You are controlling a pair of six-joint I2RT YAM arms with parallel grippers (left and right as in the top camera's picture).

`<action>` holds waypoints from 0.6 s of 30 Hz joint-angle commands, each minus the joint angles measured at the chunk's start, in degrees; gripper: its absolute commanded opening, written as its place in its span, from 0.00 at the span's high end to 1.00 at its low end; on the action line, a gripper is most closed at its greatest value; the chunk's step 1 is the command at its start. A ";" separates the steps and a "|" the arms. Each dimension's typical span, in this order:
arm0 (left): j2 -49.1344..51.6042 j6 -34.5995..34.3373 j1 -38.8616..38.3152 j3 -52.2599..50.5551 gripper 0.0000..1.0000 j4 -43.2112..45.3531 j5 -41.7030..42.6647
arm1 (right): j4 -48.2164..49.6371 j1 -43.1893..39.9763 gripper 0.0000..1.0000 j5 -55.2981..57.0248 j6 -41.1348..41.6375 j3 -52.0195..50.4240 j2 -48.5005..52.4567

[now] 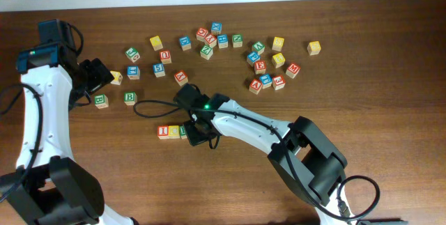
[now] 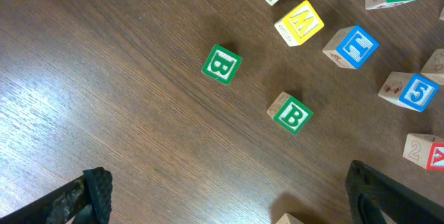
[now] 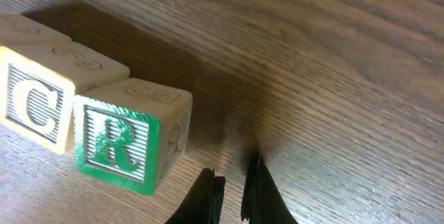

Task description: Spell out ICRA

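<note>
A row of three letter blocks lies on the table: a red I block [image 1: 162,132], a yellow C block [image 1: 174,132] and a green R block [image 1: 185,132]. In the right wrist view the C block [image 3: 31,106] and the R block [image 3: 118,141] touch side by side. My right gripper [image 1: 201,136] sits just right of the R; its fingers [image 3: 232,189] are close together with nothing between them. My left gripper [image 1: 106,79] is wide open [image 2: 236,207] and empty over bare wood, with a corner of a pale block [image 2: 288,218] between its fingers.
Two green B blocks [image 2: 222,64] [image 2: 291,113] lie ahead of the left gripper, with a yellow M block [image 2: 300,23] and blue blocks [image 2: 350,46] beyond. Several loose letter blocks are scattered across the back of the table [image 1: 265,65]. The table's far edge [image 1: 230,3] borders a white surface.
</note>
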 commanded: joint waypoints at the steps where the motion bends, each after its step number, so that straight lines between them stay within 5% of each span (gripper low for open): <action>1: -0.02 -0.70 0.15 0.83 0.01 -0.07 0.15 | 0.44 0.04 0.93 -1.51 -0.52 -0.68 0.87; 18: 0.00 -0.70 0.15 0.83 0.01 -0.07 0.15 | 1.99 0.04 0.93 -5.53 -0.55 -0.68 0.87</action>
